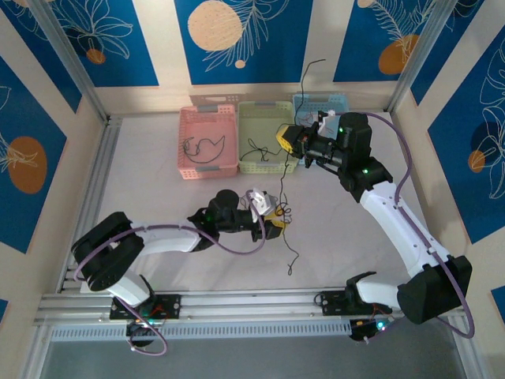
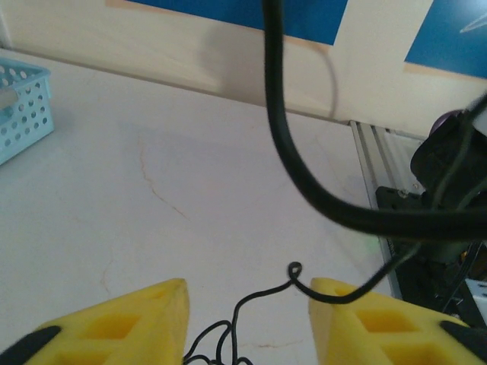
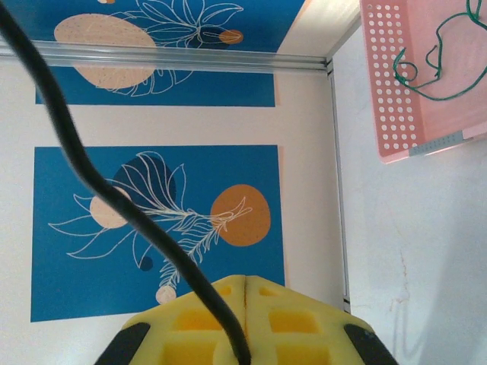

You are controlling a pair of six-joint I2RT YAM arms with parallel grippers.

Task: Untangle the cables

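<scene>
While the cables (image 1: 281,212) hang knotted in a small clump over the middle of the bench (image 1: 158,181), the step in hand looks to be pinning that knot so one strand can be drawn out of it. The left jaws stand open astride it, with a thin loop (image 2: 293,268) showing in the gap and touching neither side. They should close low on the tangle itself, not on the loop alone, and hold it firm above the bench. The right jaws are shut on a black cable (image 3: 76,160), held up over the far side by the green basket (image 1: 256,118). That cable's long axis runs near to far, from the clump up to the right jaws, with its free end pointing on toward the back wall. A pull should follow that line, slow and steady, so the strand slides through rather than cinching the knot. A loose tail (image 1: 295,254) trails the other way, toward the near edge, and is best left slack. Whether the held cable truly threads the knot cannot be told.
</scene>
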